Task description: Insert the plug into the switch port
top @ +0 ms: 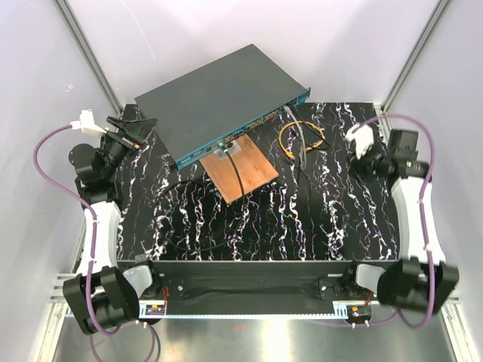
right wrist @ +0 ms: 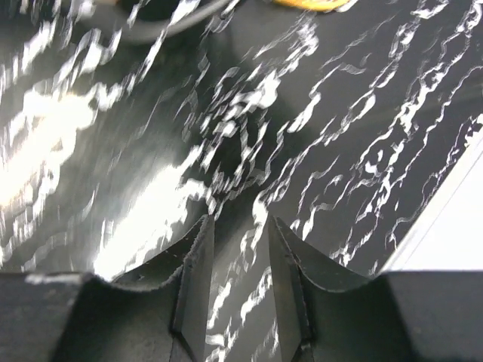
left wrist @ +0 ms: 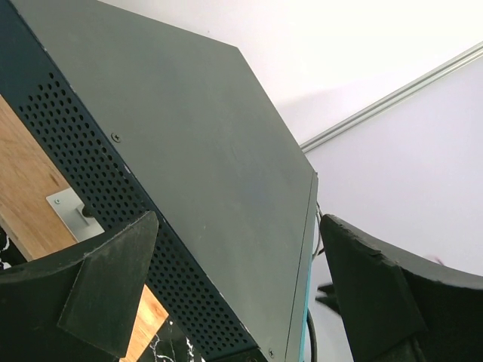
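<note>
The switch (top: pixel 219 98) is being taken as reference: it is held up askew above the black marbled tabletop (top: pixel 324 226), teal socket face toward the arms. A wooden board (top: pixel 253 177) is sitting below that face. A black cable (top: pixel 238 175) is running across it, away from the switch. An orange cable coil (top: pixel 280 140) and a grey cable (top: pixel 296 136) are lying in front of the switch's right end. The grey one is reaching up to the socket face (whether it is seated in a port cannot be told). The plug is not being resolved in any view; it is judged to be at one of these cable ends.

The left gripper (top: pixel 139 128) is being held at the switch's left corner, jaws spread wide and empty, the perforated side wall framed between them, apparently without contact. The right gripper (right wrist: pixel 238 222) is on the move well to the right of the switch over bare tabletop, jaws a narrow gap apart with nothing between (view smeared).

Step in hand, as judged: approach, nothing grasped yet. For a clean insertion, the switch is best braced at its corner against sliding back. The plug is best gripped just behind its head, then squared to the port before being pushed.
</note>
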Motion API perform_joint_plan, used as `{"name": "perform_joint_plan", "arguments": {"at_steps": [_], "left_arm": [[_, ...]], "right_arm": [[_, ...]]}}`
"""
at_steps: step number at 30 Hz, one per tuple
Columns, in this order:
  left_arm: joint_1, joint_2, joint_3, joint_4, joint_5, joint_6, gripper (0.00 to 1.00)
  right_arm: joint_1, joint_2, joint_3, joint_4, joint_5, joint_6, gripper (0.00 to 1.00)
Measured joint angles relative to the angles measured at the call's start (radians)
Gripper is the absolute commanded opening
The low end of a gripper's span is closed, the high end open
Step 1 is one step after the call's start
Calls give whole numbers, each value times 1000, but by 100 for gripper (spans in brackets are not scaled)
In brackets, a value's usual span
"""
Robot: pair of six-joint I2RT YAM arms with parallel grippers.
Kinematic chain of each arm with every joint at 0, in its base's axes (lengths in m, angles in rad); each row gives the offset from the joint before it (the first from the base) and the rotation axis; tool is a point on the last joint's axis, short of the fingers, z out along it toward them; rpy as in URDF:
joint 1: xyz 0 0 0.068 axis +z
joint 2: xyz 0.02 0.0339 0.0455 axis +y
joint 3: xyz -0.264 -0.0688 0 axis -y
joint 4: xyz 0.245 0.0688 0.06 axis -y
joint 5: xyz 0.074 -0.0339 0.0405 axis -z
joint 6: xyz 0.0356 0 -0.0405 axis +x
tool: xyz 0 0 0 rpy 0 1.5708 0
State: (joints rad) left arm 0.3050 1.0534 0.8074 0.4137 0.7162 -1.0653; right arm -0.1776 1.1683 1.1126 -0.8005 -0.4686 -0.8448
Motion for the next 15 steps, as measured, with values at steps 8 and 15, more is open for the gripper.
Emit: {"name": "perform_joint_plan", "arguments": {"at_steps": [8, 15], "left_arm": [[0, 0, 3, -18, -6, 12, 97], [0, 2, 11, -54, -22, 40, 97]], "right_arm": [[-12, 662, 533, 61, 76, 352, 34], [100, 1006, 798, 44, 272, 586, 38]]}}
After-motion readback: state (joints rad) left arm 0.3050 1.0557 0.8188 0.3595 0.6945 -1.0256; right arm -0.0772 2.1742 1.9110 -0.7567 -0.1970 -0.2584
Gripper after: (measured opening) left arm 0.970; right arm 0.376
